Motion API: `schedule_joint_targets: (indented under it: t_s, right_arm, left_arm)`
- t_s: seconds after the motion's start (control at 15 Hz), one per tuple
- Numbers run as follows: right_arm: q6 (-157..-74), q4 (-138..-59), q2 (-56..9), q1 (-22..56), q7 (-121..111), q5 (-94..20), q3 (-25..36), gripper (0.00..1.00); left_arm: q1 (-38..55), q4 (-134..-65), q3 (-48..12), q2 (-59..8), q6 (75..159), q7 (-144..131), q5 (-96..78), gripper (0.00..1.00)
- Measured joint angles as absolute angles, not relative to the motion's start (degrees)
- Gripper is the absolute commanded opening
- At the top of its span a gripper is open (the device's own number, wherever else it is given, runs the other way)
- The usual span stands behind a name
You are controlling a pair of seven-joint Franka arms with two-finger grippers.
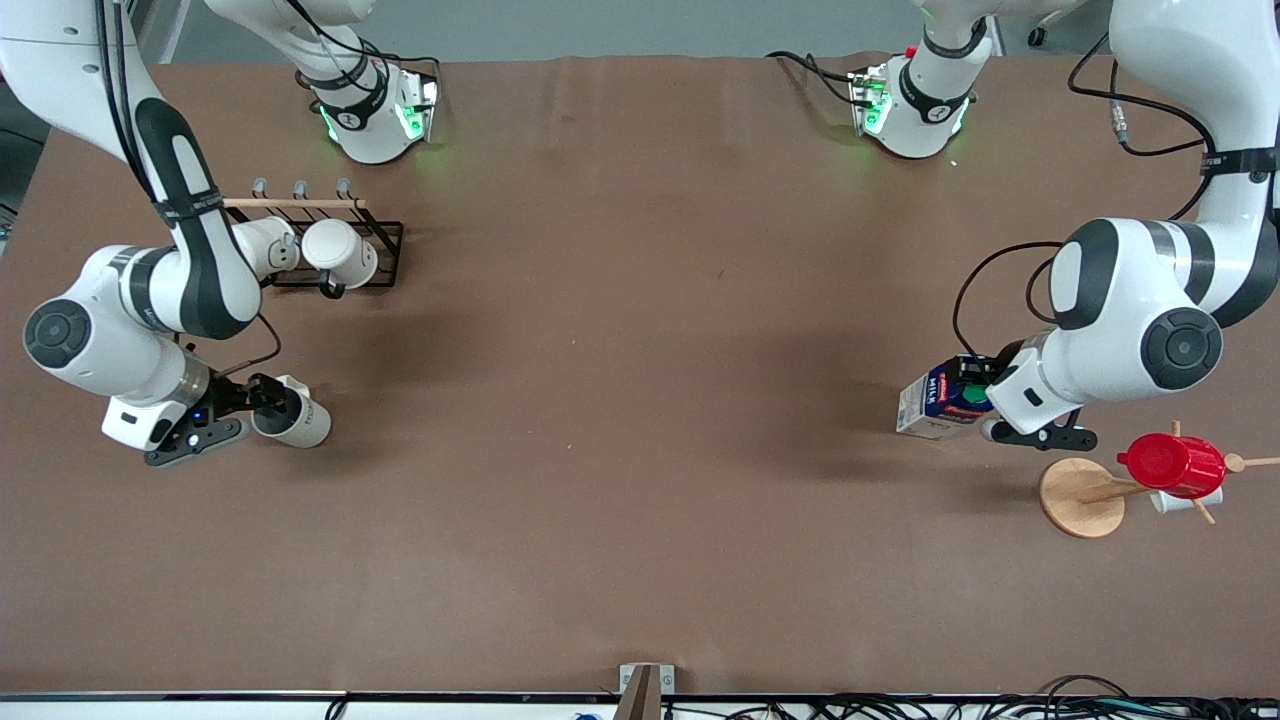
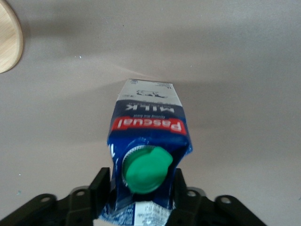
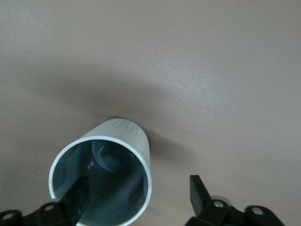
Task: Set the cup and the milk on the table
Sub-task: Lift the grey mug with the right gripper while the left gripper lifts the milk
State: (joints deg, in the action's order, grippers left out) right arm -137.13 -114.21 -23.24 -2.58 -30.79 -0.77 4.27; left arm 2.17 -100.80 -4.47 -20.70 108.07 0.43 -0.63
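Note:
The milk point(image 1: 938, 398) is a dark blue carton with a green cap, standing upright on the brown table point(image 1: 640, 420) near the left arm's end. My left gripper point(image 1: 978, 388) is closing on its top. In the left wrist view the carton point(image 2: 148, 125) stands below my left gripper point(image 2: 139, 180), with a finger on each side. The cream-white cup point(image 1: 297, 418) with a dark grey inside is at the right arm's end. My right gripper point(image 1: 268, 394) is open at its rim. In the right wrist view point(image 3: 138, 188) one finger is inside the cup point(image 3: 123, 136) and the other stands clear outside.
A black wire rack point(image 1: 385, 232) with two white mugs point(image 1: 340, 252) stands farther from the camera than the cup. A wooden mug tree point(image 1: 1080, 497) with a red cup point(image 1: 1172, 464) stands beside the milk, nearer the camera; its round base shows in the left wrist view point(image 2: 7, 42).

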Motion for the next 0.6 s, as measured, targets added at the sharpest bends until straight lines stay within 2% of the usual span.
schedule_joint_targets:
  t_s: [0.07,0.13,0.27,0.4,0.53,0.6]
  right_arm:
    - [-137.1,-114.6,-23.2,-2.5,-31.1,-0.8,4.2,0.74]
    - [-137.1,-114.9,-23.3,-2.5,-31.2,-0.8,4.2,0.59]
    - [-137.5,-115.3,-23.3,-2.4,-31.3,-0.8,4.1,0.39]
    - [-138.1,-115.4,-23.6,-2.3,-31.4,-0.8,4.1,0.25]
    - [-138.7,-115.4,-24.0,-2.3,-31.4,-0.8,4.1,0.02]
    - [-138.7,-115.4,-24.1,-2.3,-31.0,-0.9,4.1,0.00]
  left_arm:
    - [2.2,-100.9,-4.5,-20.7,108.2,0.4,-0.6,0.43]
    - [2.2,-100.9,-4.5,-20.7,108.3,0.4,-0.6,0.36]
    - [2.2,-100.9,-4.5,-20.7,108.6,0.4,-0.6,0.25]
    - [2.3,-100.3,-4.6,-20.7,109.0,0.4,-0.6,0.23]
    - [2.3,-98.0,-4.6,-20.5,108.6,0.4,-0.6,0.23]
    - [2.3,-96.5,-4.6,-20.2,107.5,0.4,-0.6,0.23]
